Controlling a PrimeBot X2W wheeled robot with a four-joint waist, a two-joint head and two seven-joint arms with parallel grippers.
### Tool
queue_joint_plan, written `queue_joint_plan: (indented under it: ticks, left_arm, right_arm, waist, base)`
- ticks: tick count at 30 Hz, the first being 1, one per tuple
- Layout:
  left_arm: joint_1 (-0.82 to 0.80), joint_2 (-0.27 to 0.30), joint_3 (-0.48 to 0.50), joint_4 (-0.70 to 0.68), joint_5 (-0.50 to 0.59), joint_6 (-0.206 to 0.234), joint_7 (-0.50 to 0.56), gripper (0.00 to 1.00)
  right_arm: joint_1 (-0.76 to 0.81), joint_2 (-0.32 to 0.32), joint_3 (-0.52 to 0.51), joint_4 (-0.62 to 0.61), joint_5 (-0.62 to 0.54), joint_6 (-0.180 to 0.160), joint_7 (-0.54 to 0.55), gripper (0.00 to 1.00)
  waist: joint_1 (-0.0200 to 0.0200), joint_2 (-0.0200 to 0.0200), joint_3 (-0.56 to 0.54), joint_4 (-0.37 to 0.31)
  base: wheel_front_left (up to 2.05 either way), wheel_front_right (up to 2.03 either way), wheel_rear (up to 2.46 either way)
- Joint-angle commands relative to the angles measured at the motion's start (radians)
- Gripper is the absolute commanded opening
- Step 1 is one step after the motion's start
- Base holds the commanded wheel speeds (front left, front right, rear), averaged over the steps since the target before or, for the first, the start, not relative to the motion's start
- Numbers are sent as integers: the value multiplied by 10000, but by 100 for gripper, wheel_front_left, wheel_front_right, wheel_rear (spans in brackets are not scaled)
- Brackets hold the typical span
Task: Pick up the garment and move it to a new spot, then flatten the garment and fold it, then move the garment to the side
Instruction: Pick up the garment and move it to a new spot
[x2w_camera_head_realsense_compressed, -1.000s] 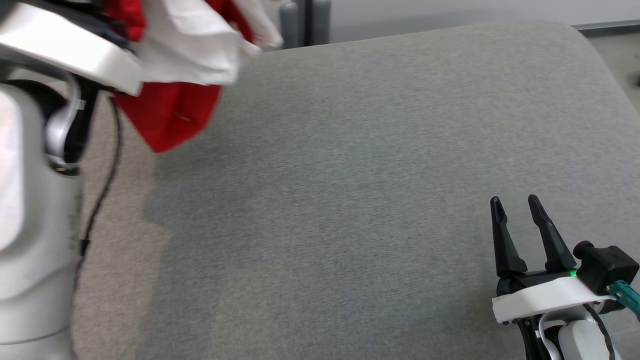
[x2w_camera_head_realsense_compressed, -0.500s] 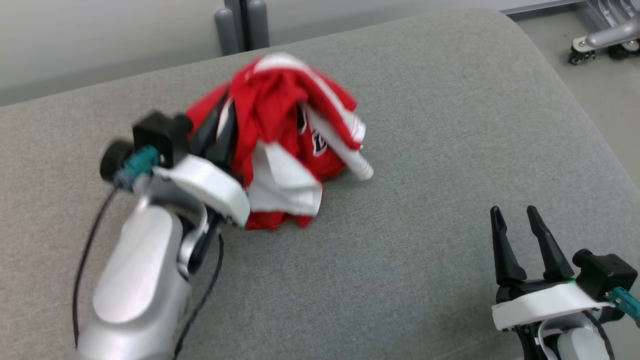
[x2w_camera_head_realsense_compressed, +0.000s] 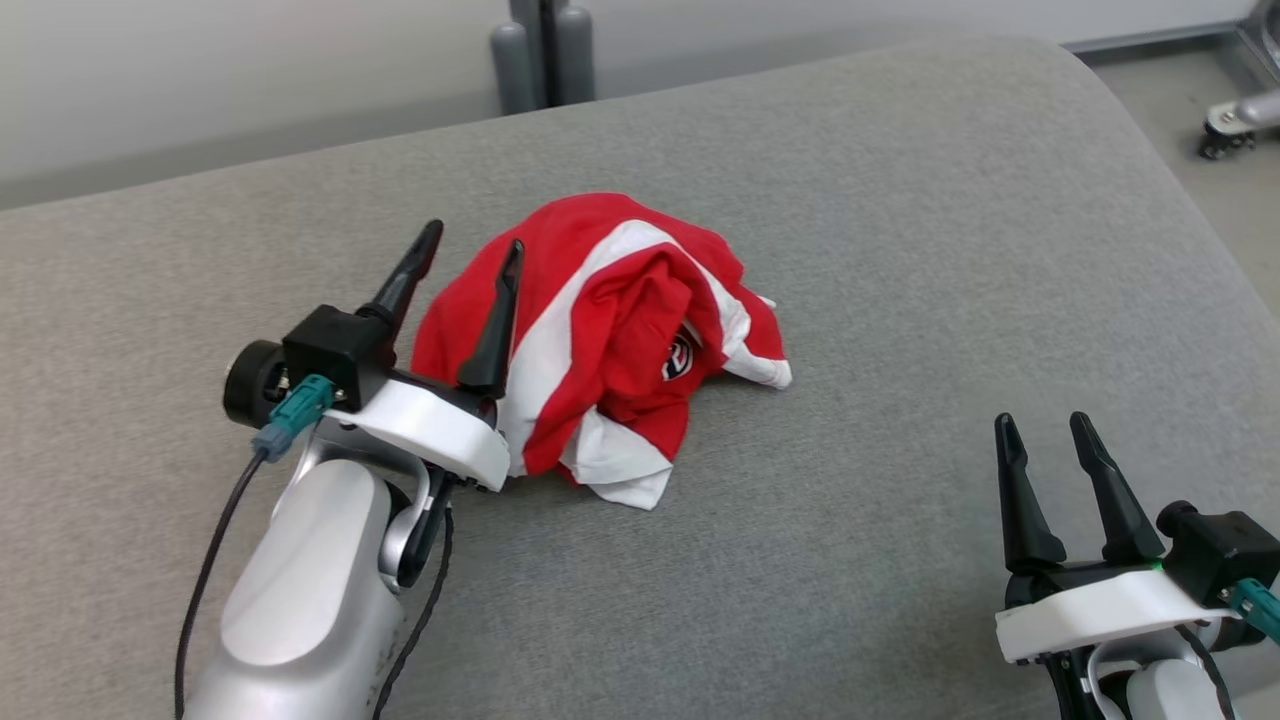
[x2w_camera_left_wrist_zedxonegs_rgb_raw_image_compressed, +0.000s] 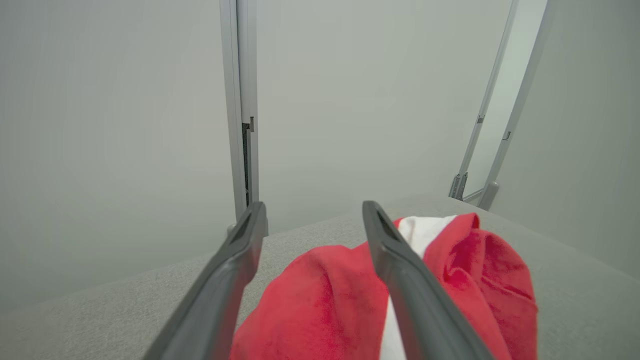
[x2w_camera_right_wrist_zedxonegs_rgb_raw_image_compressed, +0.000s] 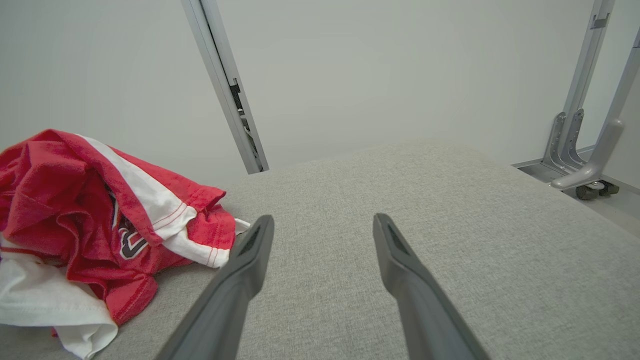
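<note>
While the red-and-white garment (x2w_camera_head_realsense_compressed: 610, 340) lies crumpled in a heap mid-worktop (x2w_camera_head_realsense_compressed: 900, 250), left hand (x2w_camera_head_realsense_compressed: 474, 237) sits at its left edge, fingers spread wide, gripping nothing; one finger overlaps the cloth in head view. Right hand (x2w_camera_head_realsense_compressed: 1041, 420) also open and empty, well apart at near right.

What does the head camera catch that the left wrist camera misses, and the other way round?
Head view: the right gripper with open fingers, the left arm's silver forearm, and a badge on the garment. Left wrist view: the metal post rising high up the wall. Both: the crumpled red-and-white garment on the grey cushion, with the left gripper open at its edge.
</note>
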Motion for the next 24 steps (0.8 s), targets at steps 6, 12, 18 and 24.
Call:
queue_joint_plan:
  ticks: [6,12,18,24]
  left_arm:
    - [906,236,884,-1467,359,229,-72,100]
    - [2267,463,1846,-2549,548,256,-60,100]
    - [3760,588,2614,-3169,722,302,-62,100]
    - [4799,525,3230,-3529,764,391,-62,100]
  right_arm:
    - [253,-45,-128,-220,-274,19,-53,100]
    - [507,-48,-182,-437,-410,19,-53,100]
    - [831,-89,-283,-490,-494,19,-53,100]
    - [999,-126,-294,-466,-518,19,-53,100]
  waist:
    - [0,0,-558,883]
    - [0,0,-945,1430]
    - [0,0,-1342,1950]
    - [0,0,-1517,2294]
  base:
    - [0,0,0]
    - [0,0,0]
    - [0,0,0]
    - [0,0,0]
